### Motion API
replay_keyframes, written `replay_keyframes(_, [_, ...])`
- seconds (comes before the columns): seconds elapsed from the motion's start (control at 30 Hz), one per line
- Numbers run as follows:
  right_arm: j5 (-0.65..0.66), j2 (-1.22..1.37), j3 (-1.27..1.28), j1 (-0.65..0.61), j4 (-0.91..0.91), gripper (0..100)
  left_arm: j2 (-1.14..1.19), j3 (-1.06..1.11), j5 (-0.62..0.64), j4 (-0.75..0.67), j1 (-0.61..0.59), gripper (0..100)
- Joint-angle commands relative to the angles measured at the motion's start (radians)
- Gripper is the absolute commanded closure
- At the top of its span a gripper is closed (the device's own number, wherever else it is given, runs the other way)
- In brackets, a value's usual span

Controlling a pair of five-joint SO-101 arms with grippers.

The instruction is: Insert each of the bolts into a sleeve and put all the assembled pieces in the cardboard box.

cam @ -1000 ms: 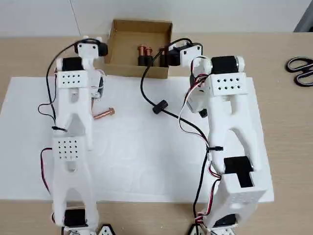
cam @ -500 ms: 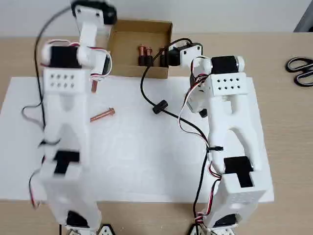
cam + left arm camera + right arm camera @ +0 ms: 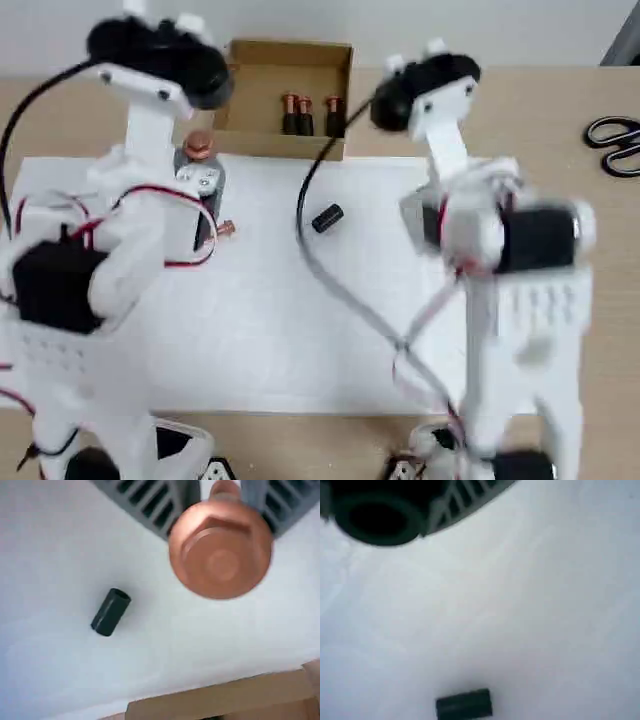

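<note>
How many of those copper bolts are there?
5 bolts: three stand in the cardboard box, one is in the left hand, one lies on the white sheet, partly hidden.

bolts [image 3: 220, 555]: 2 | empty sleeves [image 3: 327, 217]: probably 2 | assembled pieces [image 3: 305, 112]: 3 | cardboard box [image 3: 270, 145]: 1 | scissors [image 3: 615, 140]: 1

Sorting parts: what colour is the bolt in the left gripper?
Copper bolt, best seen in the left wrist view.
</note>
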Motion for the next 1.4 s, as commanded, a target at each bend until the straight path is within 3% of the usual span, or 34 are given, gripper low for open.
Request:
replay_keyframes(0.0, [-0.072,-0.309,0.186,-0.022,-0.145,99.1,-0.094,0.117,0.110,-0.104,0.008,99])
replay_keyframes(0.2, [-0.103,-0.622,0.790,-0.036,-0.699,99.5,-0.161,0.341,0.265,-0.330,0.006,99])
replay_keyframes(0.37, [-0.106,-0.857,1.185,-0.035,-0.975,99.5,-0.207,0.466,0.315,-0.480,0.020,99])
replay_keyframes(0.53, [-0.124,-1.073,1.407,-0.039,-1.017,99.5,-0.210,0.576,0.316,-0.608,0.091,99])
replay_keyframes(0.77, [-0.269,-1.311,1.642,-0.041,-1.017,99.5,-0.210,0.687,0.316,-0.763,0.238,99])
replay_keyframes(1.03, [-0.282,-1.308,1.686,-0.041,-1.015,99.4,-0.212,0.690,0.365,-0.776,0.292,99])
replay_keyframes(1.17, [-0.376,-1.308,1.680,-0.042,-1.015,99.4,-0.218,0.693,0.361,-0.821,0.325,99])
replay_keyframes(1.37, [-0.433,-1.308,1.685,-0.186,-1.015,99.4,-0.218,0.690,0.301,-0.844,0.338,99])
